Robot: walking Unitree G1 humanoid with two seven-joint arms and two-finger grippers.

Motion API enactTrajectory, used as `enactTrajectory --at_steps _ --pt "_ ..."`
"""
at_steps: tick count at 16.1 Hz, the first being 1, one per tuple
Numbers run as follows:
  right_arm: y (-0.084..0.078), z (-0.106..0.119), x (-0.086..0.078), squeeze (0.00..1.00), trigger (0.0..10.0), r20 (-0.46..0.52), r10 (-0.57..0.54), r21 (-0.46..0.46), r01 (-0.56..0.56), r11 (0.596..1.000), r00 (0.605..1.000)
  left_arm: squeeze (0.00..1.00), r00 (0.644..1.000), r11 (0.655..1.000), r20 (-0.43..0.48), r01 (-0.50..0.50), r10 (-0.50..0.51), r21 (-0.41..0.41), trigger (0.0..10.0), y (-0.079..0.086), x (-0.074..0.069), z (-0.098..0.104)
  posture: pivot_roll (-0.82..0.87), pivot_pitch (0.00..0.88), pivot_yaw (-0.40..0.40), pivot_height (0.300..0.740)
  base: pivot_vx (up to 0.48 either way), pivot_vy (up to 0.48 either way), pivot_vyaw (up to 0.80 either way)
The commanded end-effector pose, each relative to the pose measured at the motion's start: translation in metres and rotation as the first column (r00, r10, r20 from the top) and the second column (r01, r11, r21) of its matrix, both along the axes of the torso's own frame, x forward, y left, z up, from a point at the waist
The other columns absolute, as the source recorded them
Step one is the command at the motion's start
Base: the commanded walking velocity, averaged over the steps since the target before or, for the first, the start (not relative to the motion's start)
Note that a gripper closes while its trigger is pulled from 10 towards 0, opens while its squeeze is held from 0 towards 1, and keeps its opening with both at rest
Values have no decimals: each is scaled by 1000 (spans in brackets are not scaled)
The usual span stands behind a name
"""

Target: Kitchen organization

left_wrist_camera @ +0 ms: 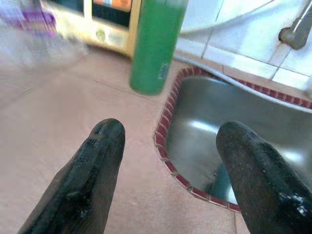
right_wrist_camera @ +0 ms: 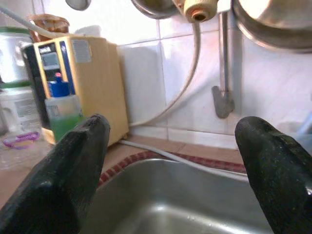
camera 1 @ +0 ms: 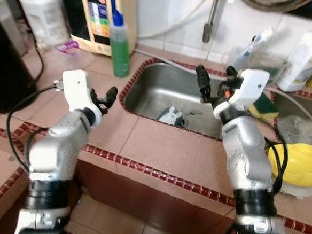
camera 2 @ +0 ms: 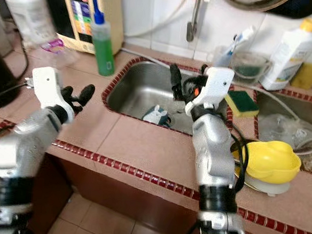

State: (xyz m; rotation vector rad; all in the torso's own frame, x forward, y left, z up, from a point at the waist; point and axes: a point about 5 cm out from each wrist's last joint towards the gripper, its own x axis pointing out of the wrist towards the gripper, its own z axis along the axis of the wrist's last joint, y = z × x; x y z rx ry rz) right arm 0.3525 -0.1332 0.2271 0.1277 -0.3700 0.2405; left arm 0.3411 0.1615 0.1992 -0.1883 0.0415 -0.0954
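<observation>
Sink (camera 1: 163,93) of stainless steel sits centre frame, sunk into a tiled counter (camera 1: 159,149) edged with dark red trim. A small pale object (camera 1: 171,116) lies on the basin floor; what it is cannot be told. Left gripper (camera 1: 105,98) hovers over the counter just left of the basin rim, fingers spread, nothing held. Right gripper (camera 1: 214,83) hangs above the basin's right half, fingers wide apart, also empty.

Surroundings: green bottle with blue cap (camera 1: 118,45) upright at the sink's upper-left corner, nearest the left gripper. Behind it, a yellow appliance (camera 1: 101,17) against the wall. Tap pipe (camera 1: 210,19) and a white hose (right_wrist_camera: 192,83) on the tiled wall, top centre. Right of the sink: yellow-green sponge (camera 2: 241,103), white bottle with yellow cap (camera 2: 286,48), yellow bowl (camera 1: 297,164) at lower right.
</observation>
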Motion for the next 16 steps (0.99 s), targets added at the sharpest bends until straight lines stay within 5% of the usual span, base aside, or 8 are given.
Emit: enactTrajectory --at_steps 1,2,3,8,14,16 --pt "-1 1 -4 1000 10000 25 -37 -24 38 999 999 0 999 996 50 -13 9 93 10000 -4 -1 -4 -80 13 49 740 0 0 0" --pt "1 -3 -6 800 10000 25 -41 -37 42 998 999 0 997 989 76 -9 -2 150 10000 -6 -2 -6 -79 14 49 740 0 0 0" --pt "3 -9 -9 0 10000 13 -42 -52 42 998 999 0 994 989 107 13 -29 148 10000 -9 -5 -8 -81 9 50 740 0 0 0" --pt "5 -22 -22 0 10000 40 -121 -42 123 992 992 0 969 971 238 8 -67 239 10000 -18 -16 -14 -91 0 47 740 0 0 0" --pt "0 -37 -39 0 10000 24 -133 -91 135 987 991 0 954 986 257 130 -153 104 10000 -25 -33 -19 -110 9 53 740 0 0 0" --pt "1 -37 -40 0 10000 28 -134 -99 136 986 991 0 950 984 266 137 -163 115 10000 -27 -34 -17 -110 12 53 740 0 0 0"
